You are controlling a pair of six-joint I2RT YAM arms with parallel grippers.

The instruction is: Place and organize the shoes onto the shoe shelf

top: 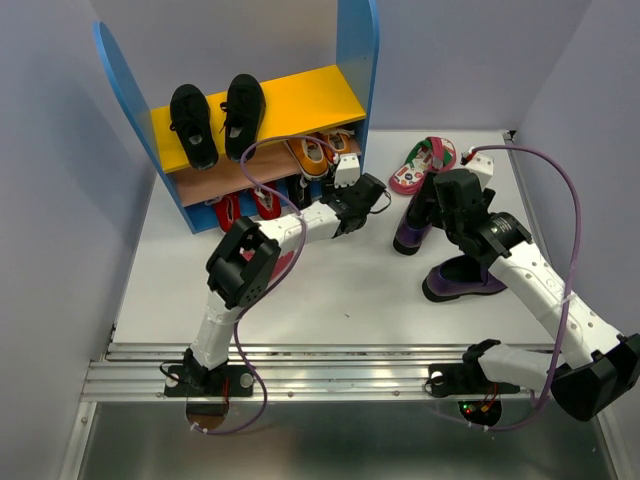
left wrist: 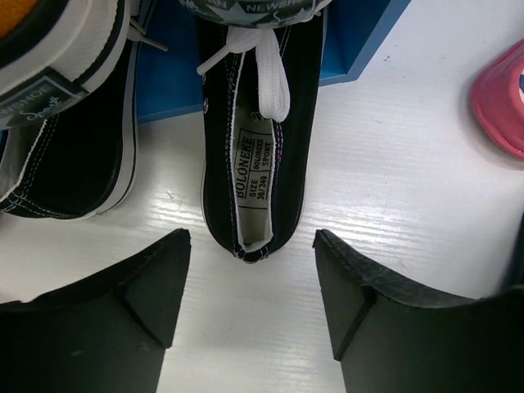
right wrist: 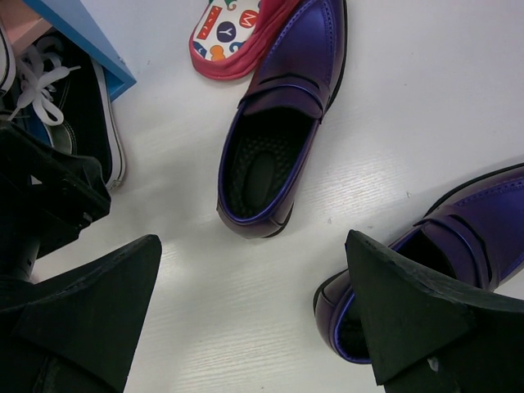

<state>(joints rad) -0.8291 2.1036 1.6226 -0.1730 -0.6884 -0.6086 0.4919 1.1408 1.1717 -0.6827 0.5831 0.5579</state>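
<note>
While my left gripper (left wrist: 252, 239) hung open, a black-white sneaker (left wrist: 260, 139) lay heel-first just ahead between its fingers (left wrist: 98, 327), on the shoe shelf (left wrist: 360, 37); my right gripper (right wrist: 254, 241), also open, faced a purple loafer (right wrist: 274, 123).

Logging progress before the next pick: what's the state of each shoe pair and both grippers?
Black shoes: on the shelf's top board.
Orange shoes: on the lower board.
Sneakers: on the shelf's bottom board, heels sticking out.
Loafers: on the table, upright, apart.
Flip-flops: on the table.
Left gripper: open, empty.
Right gripper: open, empty.
</note>
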